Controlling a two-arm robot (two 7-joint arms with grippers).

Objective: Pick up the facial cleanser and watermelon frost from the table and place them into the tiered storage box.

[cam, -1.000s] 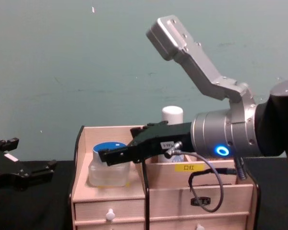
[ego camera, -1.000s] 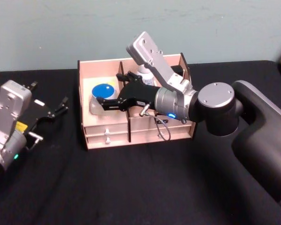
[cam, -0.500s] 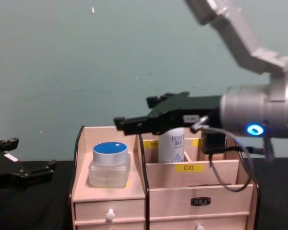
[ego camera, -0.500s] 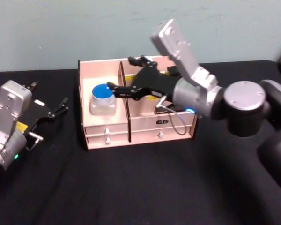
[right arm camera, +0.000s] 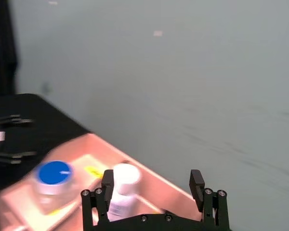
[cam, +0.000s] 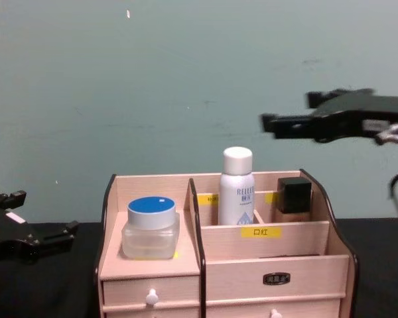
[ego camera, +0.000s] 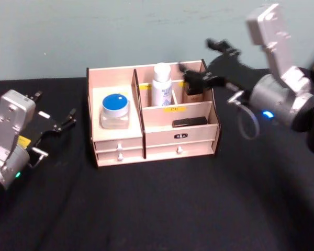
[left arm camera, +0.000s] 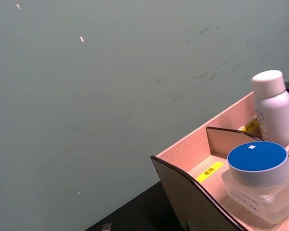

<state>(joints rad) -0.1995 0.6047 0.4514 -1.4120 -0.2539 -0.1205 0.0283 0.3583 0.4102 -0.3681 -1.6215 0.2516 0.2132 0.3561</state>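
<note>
Right arm: raised at about 2 o'clock in the head view, forearm angled up, wrist housing showing a blue light.
Right gripper (ego camera: 204,61): held high and level, pointing toward 9 o'clock, jaws apart with nothing between them.
Left arm: low at about 8 o'clock, wrist turned inward.
Left gripper (ego camera: 55,117): near the worktop, pointing toward 3 o'clock, jaws apart and empty.

Tiered storage box (ego camera: 146,141): pale matt wood. Watermelon frost (ego camera: 115,111): frosted jar, smooth blue lid. Facial cleanser (ego camera: 161,85): glossy white plastic. Table (ego camera: 157,209): black cloth.
</note>
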